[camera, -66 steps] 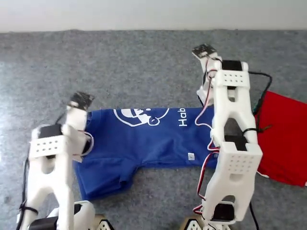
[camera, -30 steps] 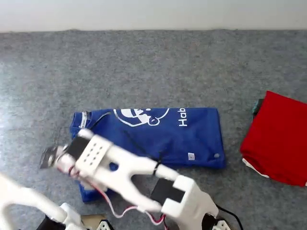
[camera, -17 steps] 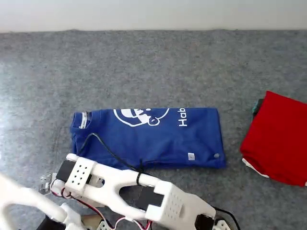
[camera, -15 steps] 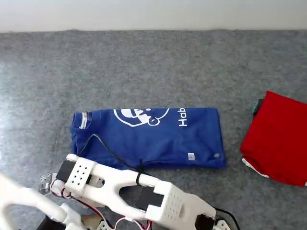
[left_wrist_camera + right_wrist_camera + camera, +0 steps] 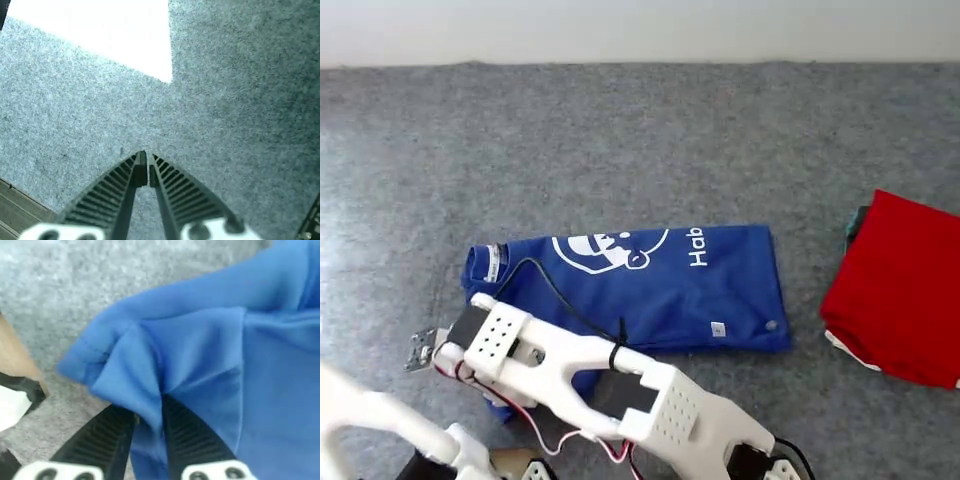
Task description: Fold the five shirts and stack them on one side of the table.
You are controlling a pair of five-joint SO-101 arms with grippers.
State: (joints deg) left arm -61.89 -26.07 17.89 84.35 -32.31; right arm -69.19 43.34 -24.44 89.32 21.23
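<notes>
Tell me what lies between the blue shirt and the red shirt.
In the high view, bare grey table lies between the blue shirt and the red shirt.

A robotics test bench of the lab or workshop kind is suggested. The surface (image 5: 620, 130) is covered with grey felt-like matting and is bounded on the far side by a plain white wall (image 5: 620, 30). White plastic arms (image 5: 660, 420) with exposed wiring (image 5: 570, 300) are mounted at the near edge, where bare wood (image 5: 12, 360) is seen.
</notes>
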